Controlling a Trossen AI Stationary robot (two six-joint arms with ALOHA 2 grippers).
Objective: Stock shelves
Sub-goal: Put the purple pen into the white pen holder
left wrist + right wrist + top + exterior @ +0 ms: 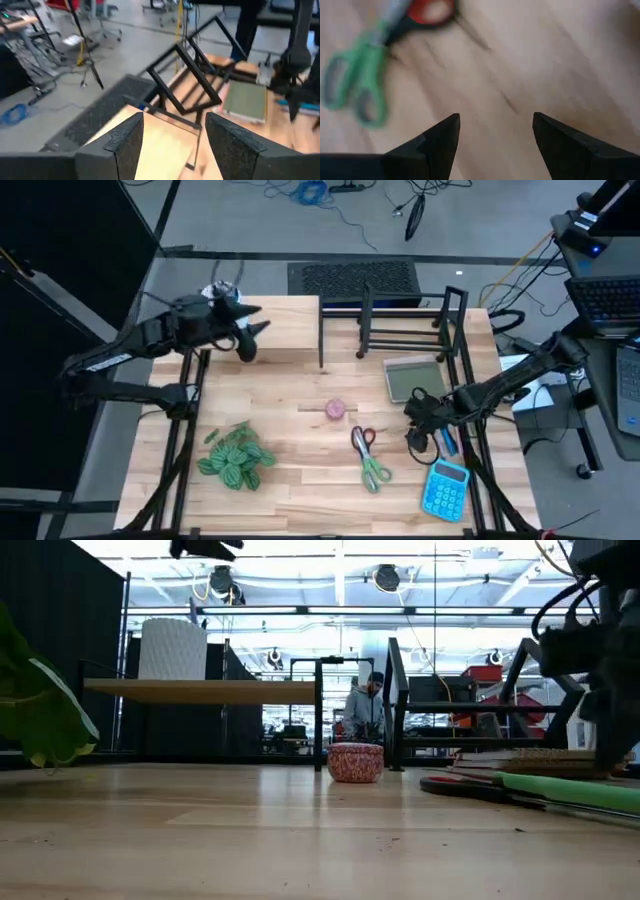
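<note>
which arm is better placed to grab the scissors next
Right. The right pincer hangs open by the green-handled scissors, which show at the upper left of its wrist view. The left pincer, also open, is at the far side near the wooden shelf, well away from them.

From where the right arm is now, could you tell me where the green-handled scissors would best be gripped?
I would take the green-handled scissors across the narrow neck between handles and blades, coming straight down. They lie flat on the table, so only a top approach fits fingers either side. The right pincer, open, hovers just to their right; the red-handled scissors lie close beside them.
</note>
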